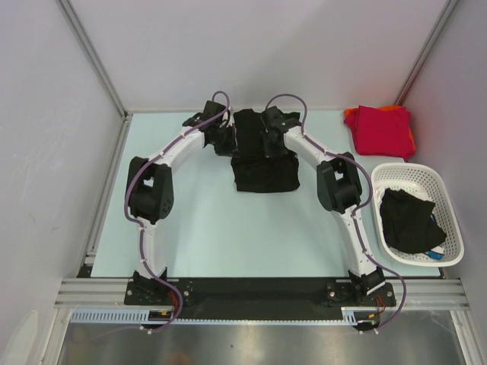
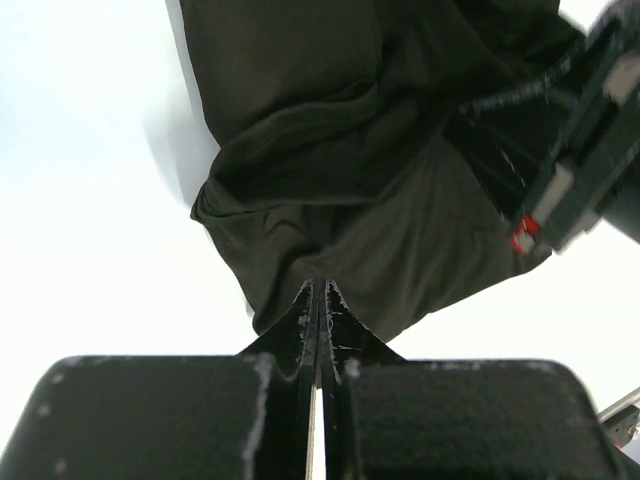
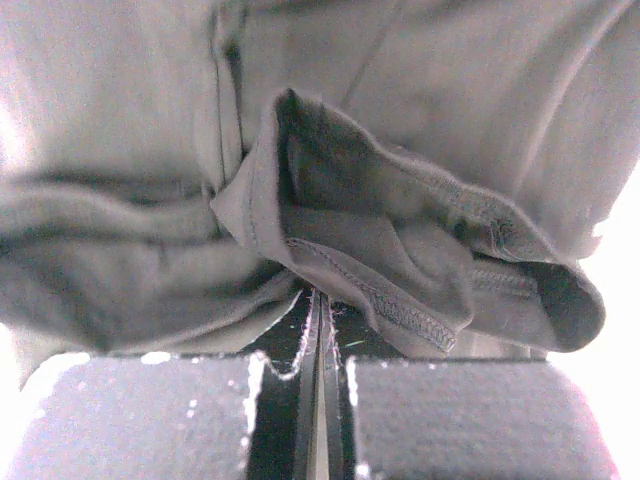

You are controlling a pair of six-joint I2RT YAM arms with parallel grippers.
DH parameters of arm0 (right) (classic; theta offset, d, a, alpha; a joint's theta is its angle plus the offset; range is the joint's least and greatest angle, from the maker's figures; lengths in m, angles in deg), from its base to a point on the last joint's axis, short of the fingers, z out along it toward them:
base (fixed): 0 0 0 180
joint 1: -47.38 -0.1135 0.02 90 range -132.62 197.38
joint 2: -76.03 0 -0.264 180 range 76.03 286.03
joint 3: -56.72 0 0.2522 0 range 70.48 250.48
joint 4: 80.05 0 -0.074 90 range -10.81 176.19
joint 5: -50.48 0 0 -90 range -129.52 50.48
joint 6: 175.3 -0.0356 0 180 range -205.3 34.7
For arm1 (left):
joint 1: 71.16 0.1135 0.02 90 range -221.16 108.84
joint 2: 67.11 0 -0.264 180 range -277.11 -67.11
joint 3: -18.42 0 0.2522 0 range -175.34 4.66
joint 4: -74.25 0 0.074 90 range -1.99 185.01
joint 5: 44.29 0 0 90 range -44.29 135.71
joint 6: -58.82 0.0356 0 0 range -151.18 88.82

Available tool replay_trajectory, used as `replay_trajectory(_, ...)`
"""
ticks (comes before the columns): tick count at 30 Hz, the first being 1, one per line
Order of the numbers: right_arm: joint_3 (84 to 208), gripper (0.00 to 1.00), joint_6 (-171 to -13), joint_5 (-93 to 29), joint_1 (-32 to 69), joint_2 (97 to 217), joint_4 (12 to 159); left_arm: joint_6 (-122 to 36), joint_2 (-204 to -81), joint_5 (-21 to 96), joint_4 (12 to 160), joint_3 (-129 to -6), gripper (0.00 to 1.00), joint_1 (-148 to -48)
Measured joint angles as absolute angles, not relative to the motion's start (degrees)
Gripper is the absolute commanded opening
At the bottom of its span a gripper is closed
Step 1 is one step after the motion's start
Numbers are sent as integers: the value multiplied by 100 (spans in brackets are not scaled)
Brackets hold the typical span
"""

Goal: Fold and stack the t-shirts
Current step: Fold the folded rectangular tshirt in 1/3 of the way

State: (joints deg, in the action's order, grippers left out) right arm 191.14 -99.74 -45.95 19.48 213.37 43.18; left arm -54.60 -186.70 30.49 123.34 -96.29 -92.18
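Note:
A black t-shirt (image 1: 265,173) lies partly folded at the middle of the table, and its wide back part runs back beneath the right gripper. My left gripper (image 1: 228,139) is shut at the cloth's left side. In the left wrist view its tips (image 2: 320,288) are closed above the dark cloth (image 2: 330,150). My right gripper (image 1: 268,137) is shut at the cloth's middle, and its tips (image 3: 322,298) close under a stitched hem of the cloth (image 3: 350,200). A crimson red t-shirt (image 1: 380,128) lies folded on an orange one (image 1: 349,115) at the back right.
A white lattice basket (image 1: 449,199) stands at the right edge with another black garment (image 1: 407,219) inside. Grey walls and a metal frame close the table at the back and sides. The right gripper's body (image 2: 590,150) shows close by in the left wrist view.

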Motion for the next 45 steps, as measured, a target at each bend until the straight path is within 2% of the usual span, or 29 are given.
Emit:
replay_trajectory(7,19512,0,-9978,-5011,1996,21709,4432,-5416,-18670,3051,12402,-9629,0,-9196)
replay_trajectory(19,19392,0,-9939,-6245,2023,21713,5722,-5348,-18670,2994,12446,-9354,0,-9174)
replay_trajectory(28,19293,0,-9982,-6908,2125,21687,5868,-5300,-18665,2902,12454,-9290,0,-9174)
replay_trajectory(34,18067,0,-9873,-7203,2226,20870,6065,-5252,-18657,2898,12454,-9290,0,-9166)
replay_trajectory(40,17842,0,-9880,-6766,2466,19954,6076,-5077,-18683,3084,12470,-9327,0,-9124)
replay_trajectory(45,17774,0,-9947,-6551,2604,19685,5999,-5020,-19496,3141,12557,-10223,0,-9098)
